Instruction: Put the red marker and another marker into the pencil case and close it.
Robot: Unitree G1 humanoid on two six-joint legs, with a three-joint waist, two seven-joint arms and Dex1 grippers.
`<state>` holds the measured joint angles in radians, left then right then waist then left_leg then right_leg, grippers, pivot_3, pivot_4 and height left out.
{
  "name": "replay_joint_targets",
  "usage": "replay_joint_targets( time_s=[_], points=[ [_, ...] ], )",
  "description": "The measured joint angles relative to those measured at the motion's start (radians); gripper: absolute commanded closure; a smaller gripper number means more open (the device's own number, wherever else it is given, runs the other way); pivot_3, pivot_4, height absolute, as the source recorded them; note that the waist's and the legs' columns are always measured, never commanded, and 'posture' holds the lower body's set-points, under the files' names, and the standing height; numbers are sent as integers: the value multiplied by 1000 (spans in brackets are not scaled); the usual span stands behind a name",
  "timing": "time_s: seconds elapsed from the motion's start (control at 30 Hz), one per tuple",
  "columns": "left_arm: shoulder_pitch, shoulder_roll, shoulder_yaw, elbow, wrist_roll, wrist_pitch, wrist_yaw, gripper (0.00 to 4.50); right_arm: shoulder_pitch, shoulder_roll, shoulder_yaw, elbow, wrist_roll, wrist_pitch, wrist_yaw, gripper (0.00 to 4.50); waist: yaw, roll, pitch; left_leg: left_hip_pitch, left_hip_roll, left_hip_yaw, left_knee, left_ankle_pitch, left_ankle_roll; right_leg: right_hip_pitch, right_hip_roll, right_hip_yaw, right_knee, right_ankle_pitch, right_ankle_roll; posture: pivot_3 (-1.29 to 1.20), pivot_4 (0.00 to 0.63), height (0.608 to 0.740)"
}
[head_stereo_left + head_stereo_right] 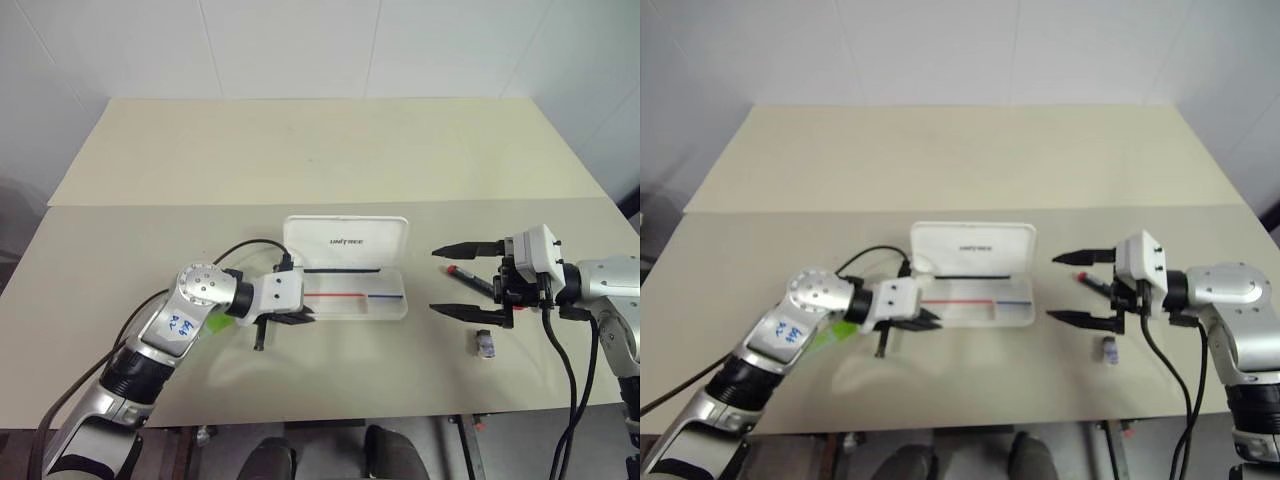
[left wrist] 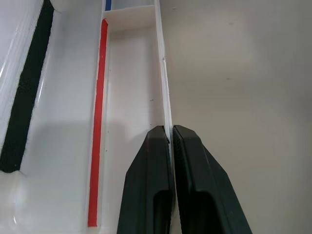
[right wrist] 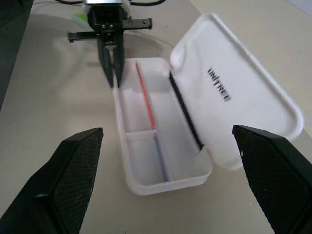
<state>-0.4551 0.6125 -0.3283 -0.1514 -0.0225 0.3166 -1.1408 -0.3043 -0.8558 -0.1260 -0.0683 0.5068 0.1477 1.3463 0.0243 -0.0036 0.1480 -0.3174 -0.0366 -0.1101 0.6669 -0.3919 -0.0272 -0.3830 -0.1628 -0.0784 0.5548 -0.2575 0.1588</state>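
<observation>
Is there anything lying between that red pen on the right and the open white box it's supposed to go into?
Nothing visible. The red marker lies on bare table between the right gripper's open fingers, and the case beside it has its lid up and tray empty. The left gripper pinches the tray's front wall at the far end.

Even, bright overhead light, no hard glare; the beige worktop (image 1: pixel 300 150) carries only soft, faint shadows, one toward 6 o'clock beneath the left tool (image 1: pixel 300 318). In the left wrist view the black fingers (image 2: pixel 146 195) look slightly soft up close, the background sharper
</observation>
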Motion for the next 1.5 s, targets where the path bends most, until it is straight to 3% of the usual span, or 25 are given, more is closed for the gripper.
replay_joint_targets(
  time_s=[0.33,0.37,0.5,0.77,1.1,1.5],
  points=[
    [28,-9,-6,-50,-9,64,40,4453,2,35,12,-10,0,10,-10,0,2,0,0,0,0,0,1,0,0,1,0,0,0,0,0,0,150,740],
    [29,-11,-7,-50,-8,64,46,3899,2,35,12,-10,0,10,-10,0,2,0,0,0,0,0,1,0,0,1,0,1,0,0,0,0,150,740],
    [33,-29,-18,-33,-6,59,74,2772,2,36,12,-10,0,10,-10,0,1,0,0,0,0,0,2,0,0,1,0,1,0,0,0,0,150,740],
    [34,-45,-16,-42,-61,76,54,16,2,37,12,-10,0,10,-10,0,1,0,0,0,0,0,2,0,0,1,0,1,0,0,0,0,150,740],
    [39,-24,8,-86,-132,54,14,16,2,37,12,-9,-1,9,-5,0,1,0,0,0,0,0,2,0,0,1,0,1,0,0,0,0,150,740],
    [166,-96,54,5,-214,-79,14,16,2,34,12,-6,0,12,3,0,1,0,0,0,0,0,2,0,0,1,0,0,0,0,0,0,150,740]
  ],
)
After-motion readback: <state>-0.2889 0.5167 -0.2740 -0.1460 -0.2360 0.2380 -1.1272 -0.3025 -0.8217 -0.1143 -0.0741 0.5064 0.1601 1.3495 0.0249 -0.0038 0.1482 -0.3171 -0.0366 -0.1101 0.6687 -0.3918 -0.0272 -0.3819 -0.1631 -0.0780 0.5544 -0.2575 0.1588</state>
